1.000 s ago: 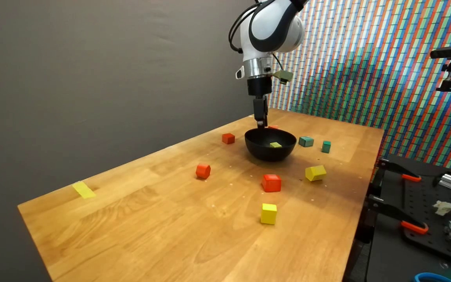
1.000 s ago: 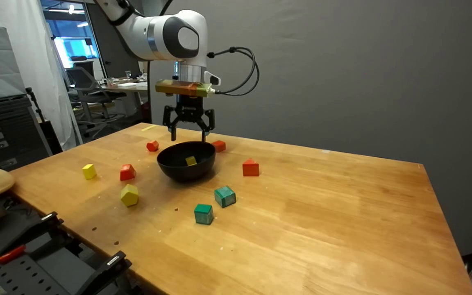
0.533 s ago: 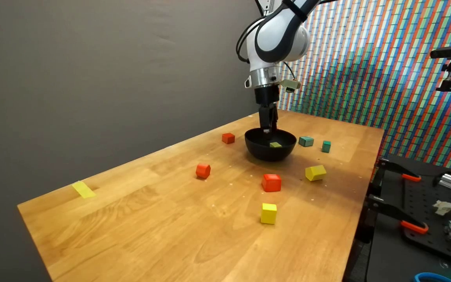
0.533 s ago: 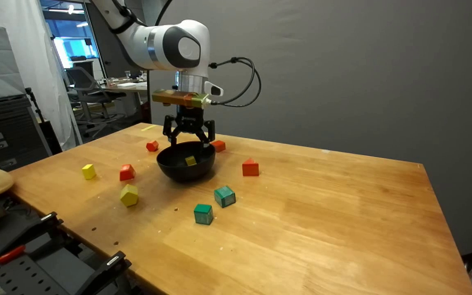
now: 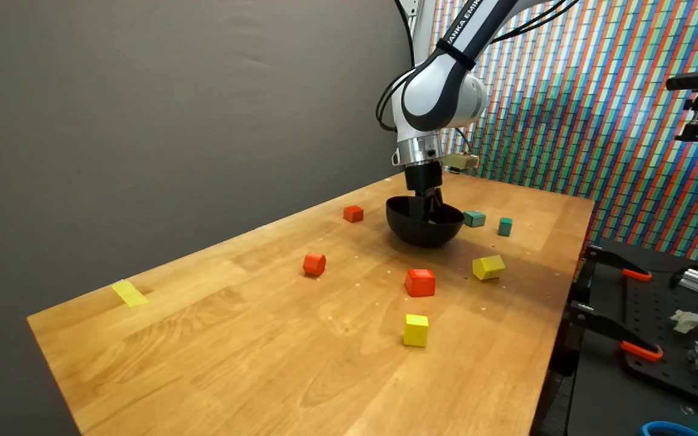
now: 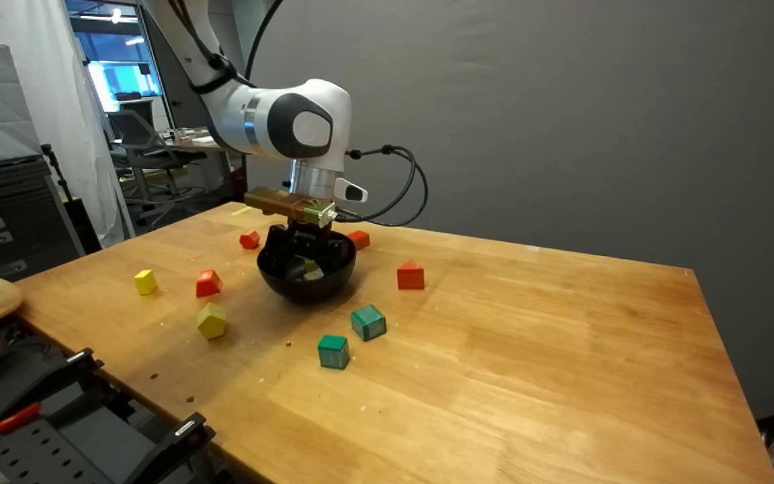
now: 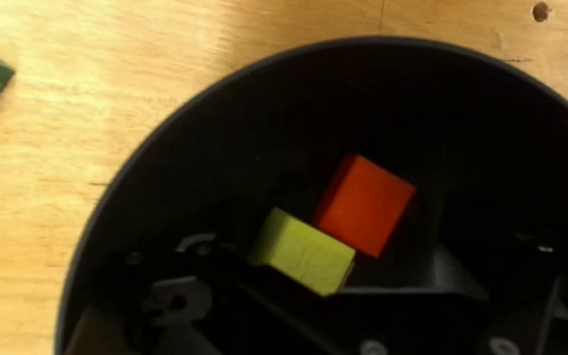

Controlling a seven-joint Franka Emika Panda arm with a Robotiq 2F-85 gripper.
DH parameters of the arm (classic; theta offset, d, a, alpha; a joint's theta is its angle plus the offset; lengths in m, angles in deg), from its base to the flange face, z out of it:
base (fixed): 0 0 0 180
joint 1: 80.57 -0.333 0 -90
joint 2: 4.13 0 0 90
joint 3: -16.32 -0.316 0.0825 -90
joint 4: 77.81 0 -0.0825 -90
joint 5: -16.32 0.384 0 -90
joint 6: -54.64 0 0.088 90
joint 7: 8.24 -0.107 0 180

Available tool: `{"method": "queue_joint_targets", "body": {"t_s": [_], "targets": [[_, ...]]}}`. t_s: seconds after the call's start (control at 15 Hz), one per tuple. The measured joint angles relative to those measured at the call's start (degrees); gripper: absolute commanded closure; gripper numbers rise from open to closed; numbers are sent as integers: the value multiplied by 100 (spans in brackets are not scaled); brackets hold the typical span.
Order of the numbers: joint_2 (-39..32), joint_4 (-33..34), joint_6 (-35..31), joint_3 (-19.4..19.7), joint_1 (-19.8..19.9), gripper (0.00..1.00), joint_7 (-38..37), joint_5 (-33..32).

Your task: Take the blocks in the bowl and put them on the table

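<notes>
The black bowl (image 5: 425, 235) stands on the wooden table (image 6: 528, 349). My gripper (image 6: 305, 257) is lowered inside it, pointing down, with its jaws spread apart. In the wrist view a yellow block (image 7: 308, 256) and a red block (image 7: 367, 207) lie against each other on the bowl's floor. The yellow one also shows in an exterior view (image 6: 312, 271), by the gripper. The fingertips are dark and partly hidden. Neither block looks clamped. Several blocks lie on the table around the bowl, such as a red block (image 5: 420, 283), a yellow block (image 5: 488, 267) and a teal block (image 6: 369, 323).
More blocks stand near the bowl: a red one (image 6: 410, 275), another red one (image 6: 249, 239) and a green one (image 6: 334, 351). A yellow tape strip (image 5: 129, 293) is at the table's far corner. Black clamps (image 6: 172, 447) grip the table's edge.
My gripper has moved down from above the bowl into it, with its jaws still apart. The bowl has shifted and tilted slightly. The blocks on the table have not moved.
</notes>
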Motion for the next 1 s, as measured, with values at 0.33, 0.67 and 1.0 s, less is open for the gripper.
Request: {"method": "queue_joint_targets", "body": {"t_s": [0.33, 0.67, 1.0], "targets": [[32, 11, -45, 11, -16, 65, -131, -39], [314, 9, -147, 161, -307, 92, -485, -653], [950, 8, -172, 350, -680, 92, -947, -1507]]}}
